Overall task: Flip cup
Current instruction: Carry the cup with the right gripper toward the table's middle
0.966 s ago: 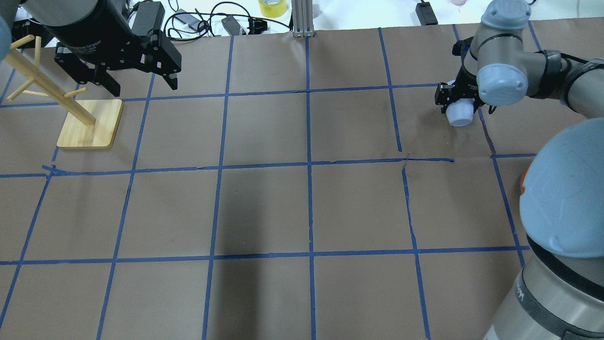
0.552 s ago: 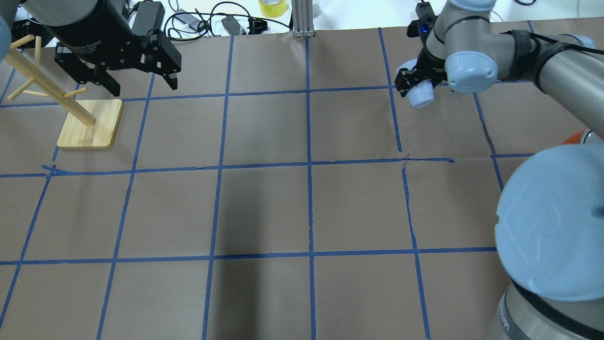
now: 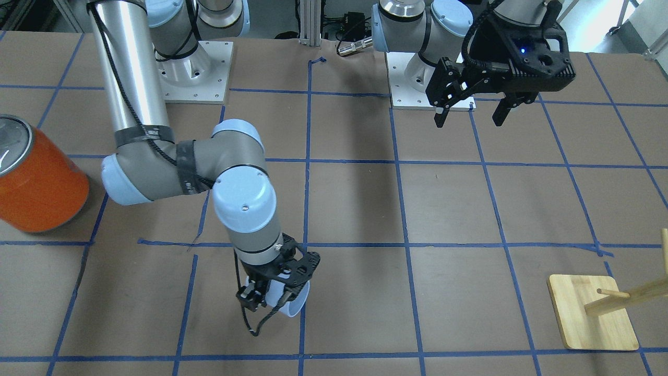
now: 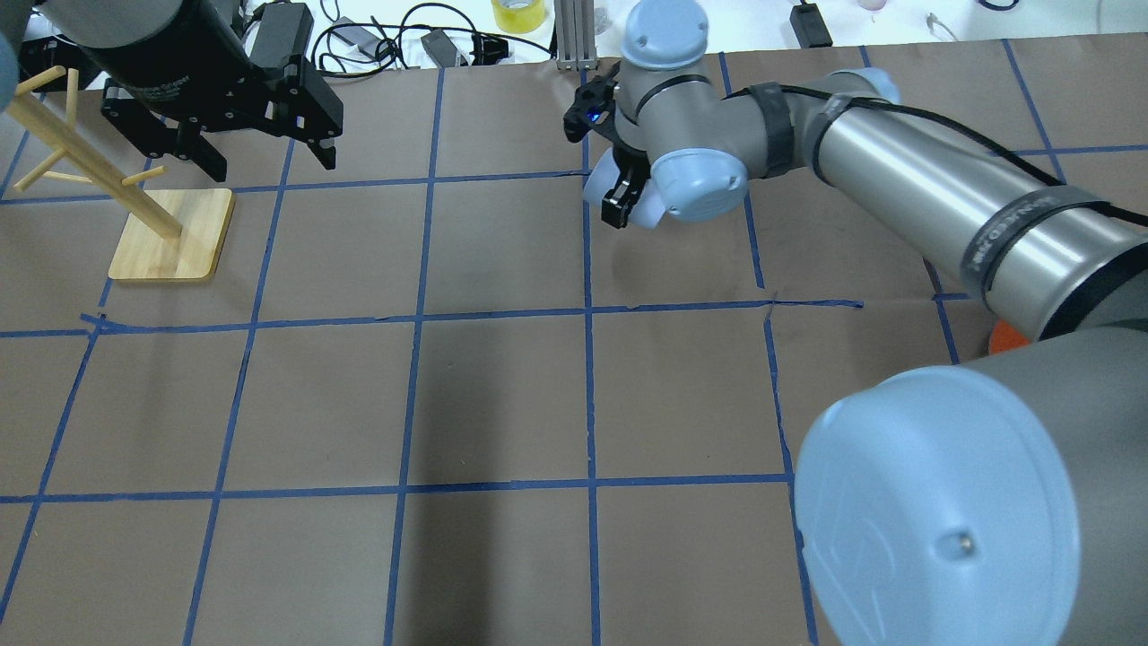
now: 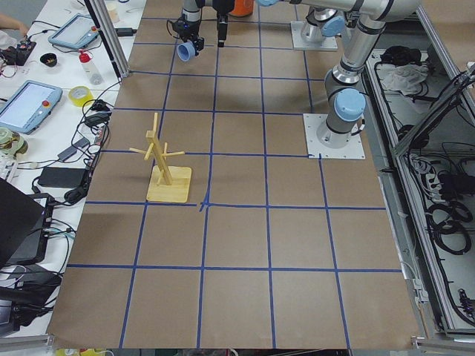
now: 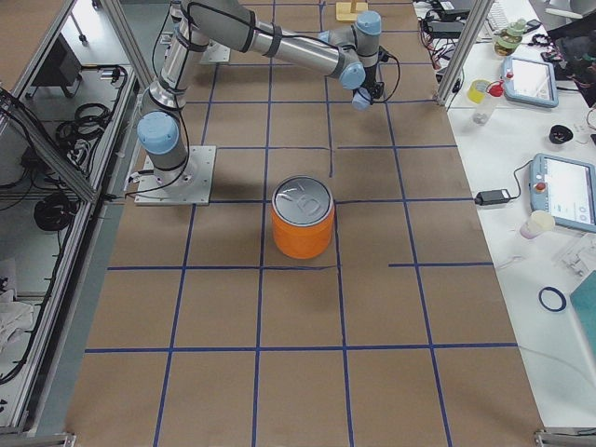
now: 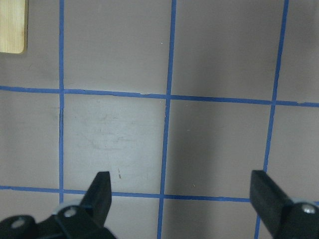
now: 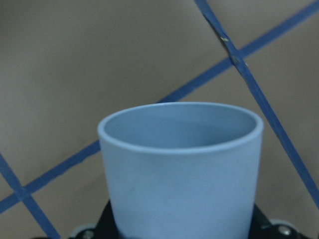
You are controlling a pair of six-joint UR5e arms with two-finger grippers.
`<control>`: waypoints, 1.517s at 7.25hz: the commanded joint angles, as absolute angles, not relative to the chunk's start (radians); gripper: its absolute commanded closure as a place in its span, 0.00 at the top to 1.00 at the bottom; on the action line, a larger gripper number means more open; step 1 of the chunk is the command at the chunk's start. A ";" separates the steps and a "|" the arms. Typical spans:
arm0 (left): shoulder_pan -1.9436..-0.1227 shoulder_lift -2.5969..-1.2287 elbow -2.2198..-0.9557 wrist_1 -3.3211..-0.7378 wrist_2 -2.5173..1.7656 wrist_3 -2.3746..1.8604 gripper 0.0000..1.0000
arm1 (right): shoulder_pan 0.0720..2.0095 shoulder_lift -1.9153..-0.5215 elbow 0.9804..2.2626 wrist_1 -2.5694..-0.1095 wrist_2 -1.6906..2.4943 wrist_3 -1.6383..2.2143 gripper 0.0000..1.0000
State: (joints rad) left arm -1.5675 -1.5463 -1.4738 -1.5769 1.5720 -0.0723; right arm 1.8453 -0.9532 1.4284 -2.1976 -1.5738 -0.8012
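Plainly clamped between the right gripper's (image 3: 271, 297) fingers, the cup (image 3: 295, 304) hangs tilted over the table's far middle. The right wrist view shows its open blue mouth, while the overhead view hides most of it behind the wrist. On the left, the left gripper (image 3: 468, 121) hovers with fingers spread. One cup, one orange can (image 3: 39, 183), one wooden rack (image 3: 592, 318).

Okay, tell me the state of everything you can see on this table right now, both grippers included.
cup: held in the right gripper, turned on its side.
right gripper: shut on the cup.
left gripper: open, empty, above the table.
orange can: upright on the table, silver top up.
wooden rack: upright, pegs bare.
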 commanded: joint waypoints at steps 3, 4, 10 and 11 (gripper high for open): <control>-1.566 -1.546 -1.473 -1.577 1.572 -0.072 1.00 | 2.005 -0.894 1.391 -2.223 -1.595 -1.039 0.31; -1.566 -1.546 -1.474 -1.577 1.574 -0.072 1.00 | 2.008 -0.894 1.391 -2.227 -1.573 -1.042 0.33; -1.568 -1.545 -1.476 -1.578 1.577 -0.072 1.00 | 2.016 -0.856 1.400 -2.264 -1.514 -1.092 0.67; -1.568 -1.546 -1.476 -1.578 1.574 -0.072 1.00 | 2.016 -0.853 1.404 -2.264 -1.506 -1.091 0.89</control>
State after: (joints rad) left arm -1.5677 -1.5456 -1.4752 -1.5784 1.5752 -0.0721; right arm 2.0156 -0.8561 1.4000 -2.2636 -1.5140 -1.0906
